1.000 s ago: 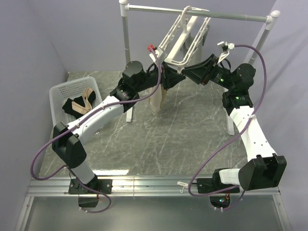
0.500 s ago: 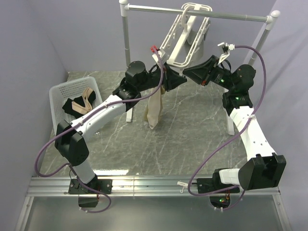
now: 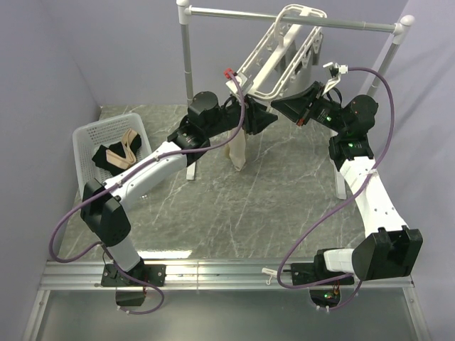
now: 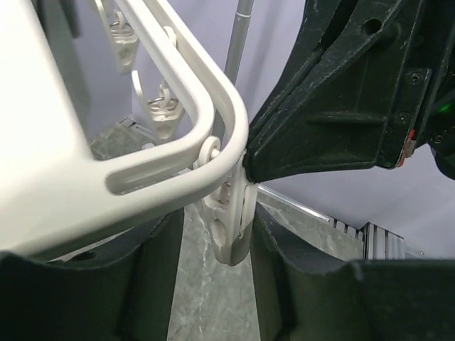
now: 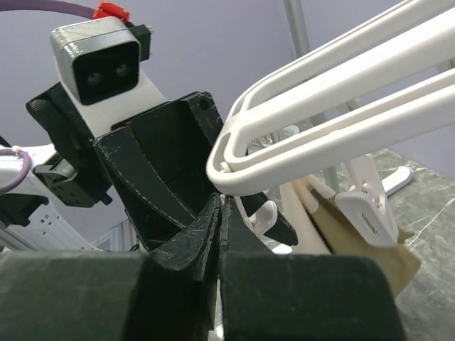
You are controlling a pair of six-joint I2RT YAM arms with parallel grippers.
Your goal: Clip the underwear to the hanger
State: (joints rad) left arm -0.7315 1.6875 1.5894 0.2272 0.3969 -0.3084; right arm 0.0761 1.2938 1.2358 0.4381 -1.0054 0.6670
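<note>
Both arms stretch forward and inward, tips almost touching; left gripper [image 3: 269, 121] jaws parted, right gripper [image 3: 279, 106] pressed closed

Robot lab cell: plain walls [image 3: 64, 64], bench-bolted arms [image 3: 370, 192]

Soft, even overhead light; a glare patch shines at the tabletop's [image 3: 284, 206] near edge, shadows faint. In the left wrist view the hanger [image 4: 57, 142] is washed-out white and soft; dark foreground parts blur.

White hanger [image 4: 50, 121], tan underwear [image 3: 238, 153], purple cables [image 3: 71, 227], a silver rail [image 3: 355, 25], a white basket [image 3: 85, 135] holding black and beige cloths [image 3: 114, 156], and a grey-green tabletop [image 3: 270, 206] veined white like marble.
</note>
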